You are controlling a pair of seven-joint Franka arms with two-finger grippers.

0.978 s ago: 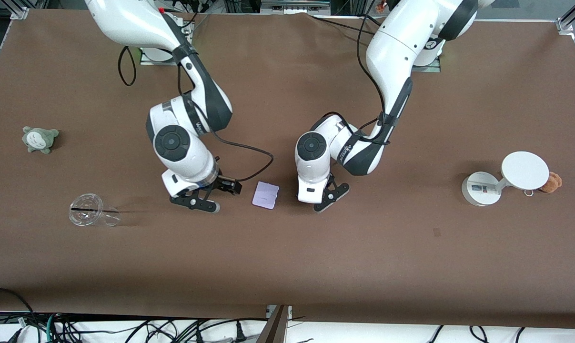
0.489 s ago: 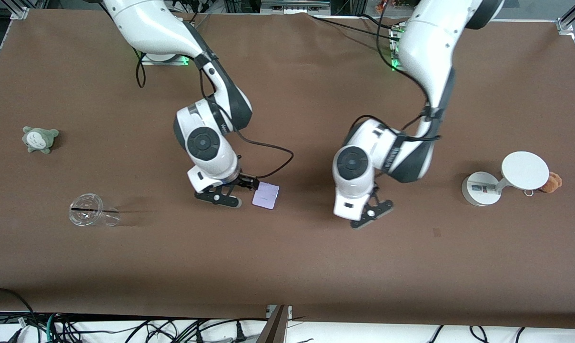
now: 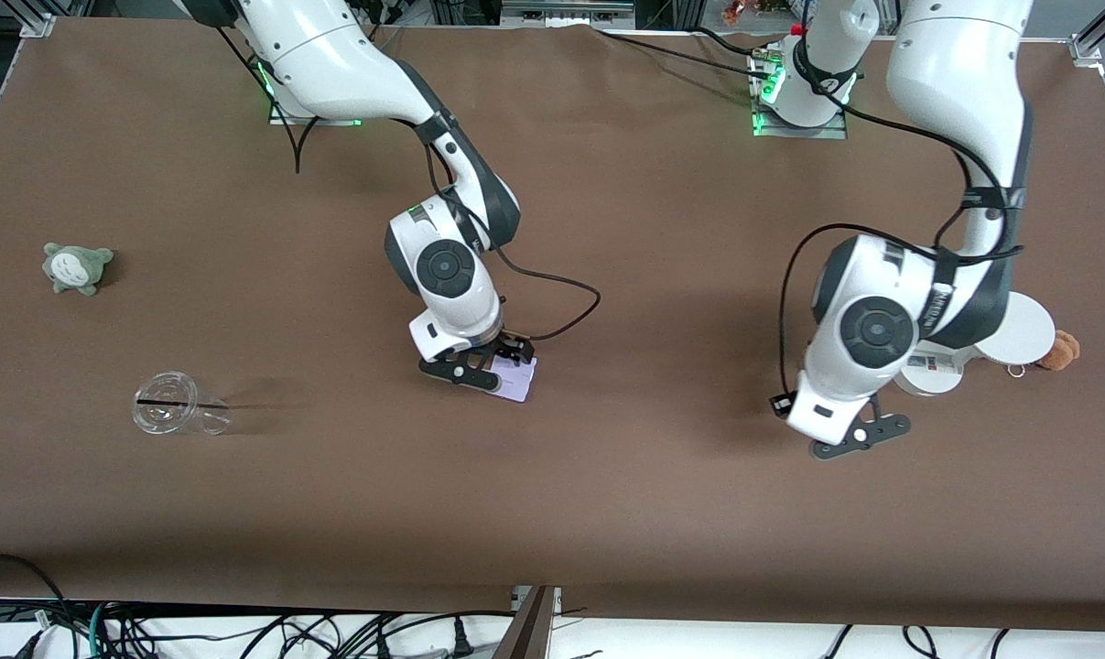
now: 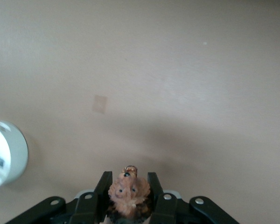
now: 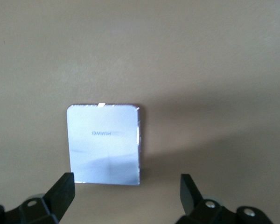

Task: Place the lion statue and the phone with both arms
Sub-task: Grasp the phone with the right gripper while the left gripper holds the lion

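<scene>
Hovering wide-jawed over the phone (image 3: 516, 378), right gripper (image 3: 477, 370) at its nine-o'clock edge; left gripper (image 3: 859, 436) clamped the lion statue (image 4: 129, 194) above bare surface (image 3: 607, 494).

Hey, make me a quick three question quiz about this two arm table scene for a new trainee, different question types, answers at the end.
1. True or false: the left gripper is shut on the lion statue.
2. Multiple choice: the right gripper is open over which thing? A) the clear cup B) the phone C) the grey-green plush
3. Fill in: the phone lies flat on the ____.

Key
1. True: the wrist view shows the figurine clamped between both fingers, above bare table near the white stand.
2. B: the fingers stand wide apart, with the phone between and below them, not yet gripped.
3. table
</scene>
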